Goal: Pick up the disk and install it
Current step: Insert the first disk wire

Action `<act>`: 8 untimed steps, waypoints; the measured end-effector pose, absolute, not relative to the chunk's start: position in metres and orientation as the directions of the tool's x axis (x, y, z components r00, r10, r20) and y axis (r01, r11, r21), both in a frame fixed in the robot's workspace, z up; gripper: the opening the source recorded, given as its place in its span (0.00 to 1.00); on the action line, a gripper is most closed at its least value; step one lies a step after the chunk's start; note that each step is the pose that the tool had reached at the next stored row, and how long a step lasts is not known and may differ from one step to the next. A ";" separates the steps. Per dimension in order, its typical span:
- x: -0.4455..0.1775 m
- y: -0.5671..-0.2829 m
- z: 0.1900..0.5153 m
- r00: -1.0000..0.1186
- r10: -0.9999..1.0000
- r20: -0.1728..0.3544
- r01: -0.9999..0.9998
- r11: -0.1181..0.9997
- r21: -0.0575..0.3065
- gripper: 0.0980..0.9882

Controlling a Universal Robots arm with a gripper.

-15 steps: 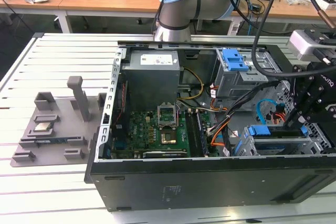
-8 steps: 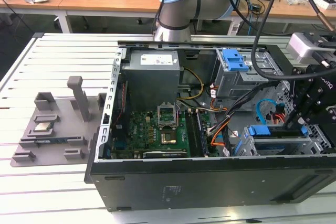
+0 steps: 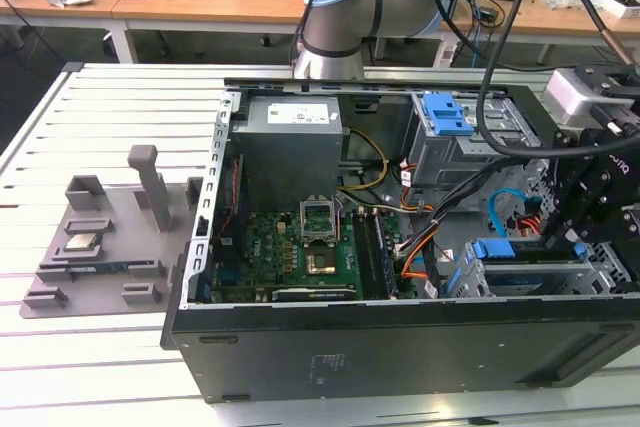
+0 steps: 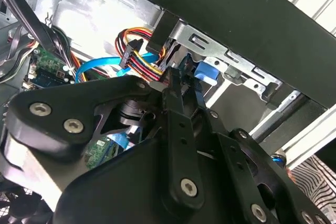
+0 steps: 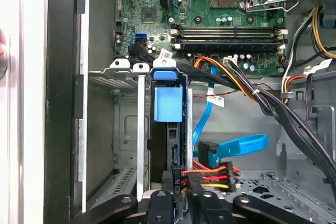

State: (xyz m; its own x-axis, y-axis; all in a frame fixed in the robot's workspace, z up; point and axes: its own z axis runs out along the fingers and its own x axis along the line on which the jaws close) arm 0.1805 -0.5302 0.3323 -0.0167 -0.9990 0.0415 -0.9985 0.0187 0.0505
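Closest to my wrist cameras I have the gripper [image 5: 176,203], its black fingers [image 4: 176,129] pressed together on the near edge of the disk [image 5: 169,145]. The disk stands on edge with its blue plastic bracket [image 5: 168,105] facing me, and it sits down inside the grey metal drive slot [image 5: 140,129] at the front corner of the computer case [image 3: 400,347]. In the exterior view the gripper [image 3: 600,217] hangs at the case's right end, just above the blue-edged bay [image 3: 510,252].

Just beside the disk I see a bundle of red, yellow and black power wires [image 5: 212,174] and a flat blue data cable [image 5: 239,145]. A little farther in, thick black cables [image 5: 273,103] cross the case floor.

Beyond them lies the green motherboard [image 5: 210,19] with its memory slots [image 5: 228,32] and open processor socket [image 3: 318,219]. Farthest off, on the exterior view's left, a grey parts tray [image 3: 100,247] rests on the white slatted table [image 3: 60,357], right beside the case.
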 end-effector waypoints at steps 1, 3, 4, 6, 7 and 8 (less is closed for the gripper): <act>0.181 -0.530 0.333 -0.017 -0.999 0.043 -0.999 0.019 0.050 0.16; 0.181 -0.530 0.340 -0.017 -0.999 0.043 -0.999 0.019 0.050 0.16; 0.181 -0.528 0.348 -0.017 -0.999 0.043 -0.999 0.019 0.050 0.16; 0.181 -0.524 0.354 -0.017 -0.999 0.043 -0.999 0.019 0.050 0.16; 0.181 -0.523 0.357 -0.017 -0.999 0.043 -0.999 0.019 0.050 0.15; 0.181 -0.521 0.362 -0.017 -0.999 0.043 -0.999 0.019 0.050 0.01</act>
State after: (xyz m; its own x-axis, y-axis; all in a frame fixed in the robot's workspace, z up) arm 0.1805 -0.5211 0.3621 -0.0166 -0.9989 0.0432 -0.9986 0.0188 0.0503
